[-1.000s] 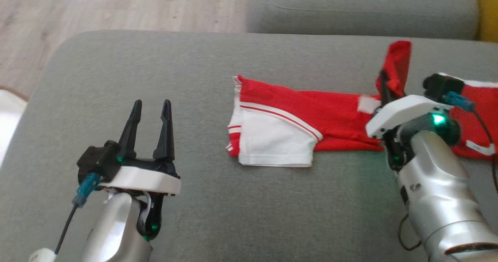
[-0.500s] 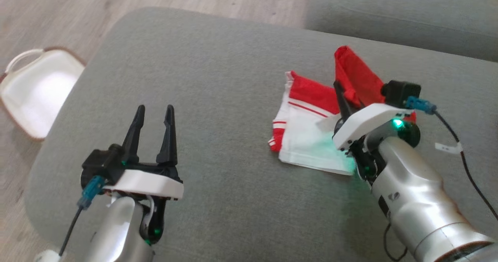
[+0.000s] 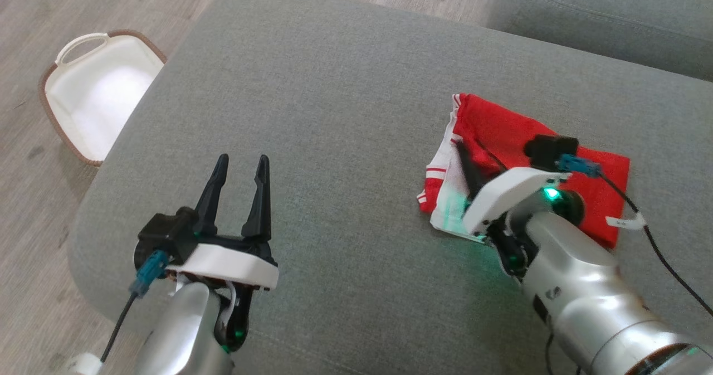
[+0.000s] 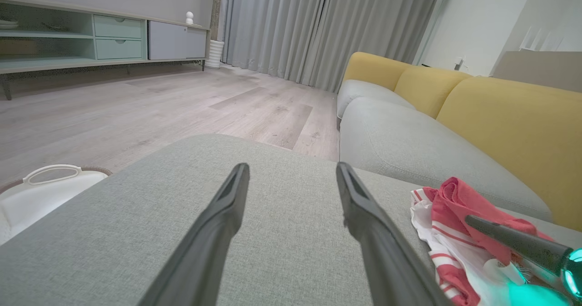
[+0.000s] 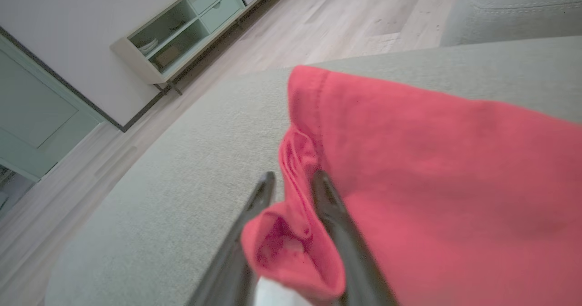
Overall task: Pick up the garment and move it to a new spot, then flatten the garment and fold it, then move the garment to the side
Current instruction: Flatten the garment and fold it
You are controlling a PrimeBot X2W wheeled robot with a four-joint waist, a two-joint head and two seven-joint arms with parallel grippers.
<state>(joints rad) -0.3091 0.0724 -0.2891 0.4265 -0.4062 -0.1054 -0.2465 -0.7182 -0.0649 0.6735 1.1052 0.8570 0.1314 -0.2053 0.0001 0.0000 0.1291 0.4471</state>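
The garment (image 3: 590,174), red with white striped trim, lies folded into a compact rectangle on the right of the grey cushion (image 3: 334,85). My right gripper (image 3: 468,146) rests low over its left edge. In the right wrist view a rolled fold of the garment (image 5: 432,169) sits between my right gripper's (image 5: 293,176) slightly parted fingers. My left gripper (image 3: 242,160) hovers open and empty over bare cushion, well left of the garment. The left wrist view has the garment (image 4: 450,201) at the right, with a right finger (image 4: 514,240) lying on it.
A white basket (image 3: 55,68) with a brown rim stands on the wooden floor beyond the cushion's left edge. A grey sofa seat (image 3: 613,13) lies behind the cushion, with yellow backrests (image 4: 500,115). Bare cushion stretches between the two grippers.
The head camera has swung. My right gripper carried the raised red end leftward and laid it over the white part, folding the garment. Its fingers have parted slightly. The left gripper has shifted a little.
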